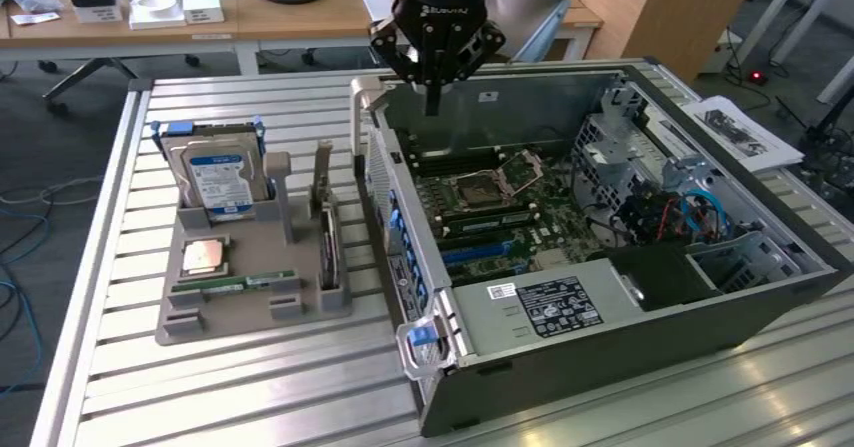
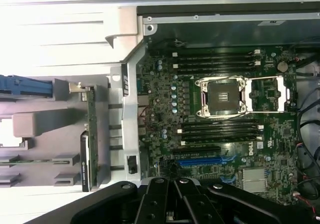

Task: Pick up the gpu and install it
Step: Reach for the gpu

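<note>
- The hand (image 1: 431, 102) hung over the open computer case (image 1: 747, 297), fingers together and empty.
- The gpu (image 1: 326, 217) stood on edge in the grey holder (image 1: 227, 312) on the counter (image 1: 200, 397).

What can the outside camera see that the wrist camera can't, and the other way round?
Outside view extra: the desks behind, a paper sheet and the labelled grey box inside the computer. Wrist view extra: a small round silver part on the green board. Both: the empty chip socket, the graphics card standing in its grey holder, and the shut pincer.
</note>
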Available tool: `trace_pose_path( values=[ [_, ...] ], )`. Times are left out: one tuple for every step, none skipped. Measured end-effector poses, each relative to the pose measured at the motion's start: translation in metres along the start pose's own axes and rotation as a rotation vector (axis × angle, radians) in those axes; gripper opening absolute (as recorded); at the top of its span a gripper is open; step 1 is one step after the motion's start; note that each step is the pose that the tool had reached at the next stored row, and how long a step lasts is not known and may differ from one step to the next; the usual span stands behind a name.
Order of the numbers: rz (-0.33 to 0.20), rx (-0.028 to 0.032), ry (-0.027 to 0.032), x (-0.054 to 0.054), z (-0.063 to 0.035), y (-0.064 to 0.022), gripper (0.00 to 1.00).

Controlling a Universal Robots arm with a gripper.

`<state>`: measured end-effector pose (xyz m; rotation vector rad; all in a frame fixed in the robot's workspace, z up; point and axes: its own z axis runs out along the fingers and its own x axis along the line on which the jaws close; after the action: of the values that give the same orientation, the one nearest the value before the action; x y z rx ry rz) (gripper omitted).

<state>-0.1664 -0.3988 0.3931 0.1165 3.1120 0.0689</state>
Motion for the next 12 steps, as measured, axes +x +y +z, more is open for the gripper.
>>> trace_pose_path(
  values=[
    [0.0,0.0,-0.0002,0.003,-0.0001,-0.0002,0.11],
    [0.0,-0.0001,-0.0005,0.006,-0.0001,-0.0004,0.11],
    [0.0,0.0,-0.0006,0.009,-0.0002,-0.0007,0.11],
    [0.0,-0.0001,-0.001,0.012,-0.0003,-0.0009,0.11],
    [0.0,-0.0001,-0.0011,0.015,-0.0003,-0.0011,0.11],
    [0.0,-0.0002,-0.0014,0.018,-0.0004,-0.0013,0.11],
    [0.0,-0.0001,-0.0015,0.021,-0.0005,-0.0015,0.11],
    [0.0,-0.0002,-0.0017,0.023,-0.0005,-0.0017,0.11],
    [0.0,-0.0001,-0.0019,0.026,-0.0006,-0.0019,0.11],
    [0.0,-0.0002,-0.0021,0.029,-0.0007,-0.0021,0.11],
    [0.0,-0.0002,-0.0022,0.031,-0.0007,-0.0022,0.11],
    [0.0,-0.0002,-0.0024,0.033,-0.0008,-0.0024,0.11]
  ],
)
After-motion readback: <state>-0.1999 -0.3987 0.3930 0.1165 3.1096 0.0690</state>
